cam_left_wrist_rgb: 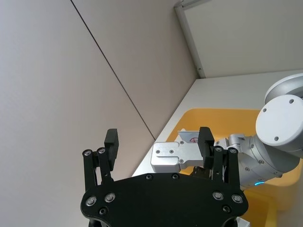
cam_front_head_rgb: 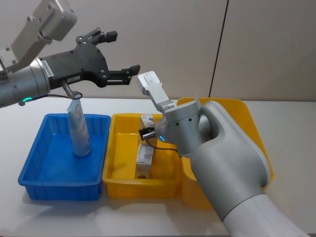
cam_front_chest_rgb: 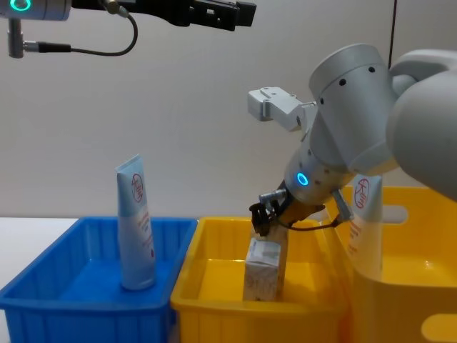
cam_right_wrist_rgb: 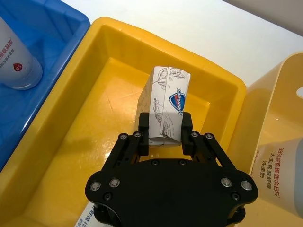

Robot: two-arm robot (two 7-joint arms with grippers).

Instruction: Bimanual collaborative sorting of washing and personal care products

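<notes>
Yellow plastic of the shallow bin [cam_right_wrist_rgb: 71, 94] directly beneath the right gripper [cam_right_wrist_rgb: 164, 130], which reaches down into it with both fingers pressed against the sides of an upright white-and-beige carton [cam_right_wrist_rgb: 165, 106], blue mark facing up toward the wrist. Seen from the chest, carton base [cam_front_chest_rgb: 263, 279] resting on or just above the bin floor, gripper [cam_front_chest_rgb: 270, 214] clamped on its top end. A second carton [cam_front_head_rgb: 144, 162] lying flat in the same bin, nearer the robot than the gripped one [cam_front_head_rgb: 146, 120].

Beyond the right gripper's outer side, a taller yellow bin [cam_front_chest_rgb: 407, 286] with a pale squeeze tube [cam_front_chest_rgb: 363, 221] standing inside against its wall; the same tube's printed side [cam_right_wrist_rgb: 279, 175] close by in the right wrist view.

Raised well above everything, the left gripper [cam_front_head_rgb: 118, 54], fingers spread wide apart and holding nothing. Below it, a blue bin [cam_front_head_rgb: 59, 168] with one pale blue-white tube [cam_front_head_rgb: 79, 129] standing upright, cap end down, red round logo near its flat top [cam_front_chest_rgb: 136, 221]. Well apart from that tube, no contact.
</notes>
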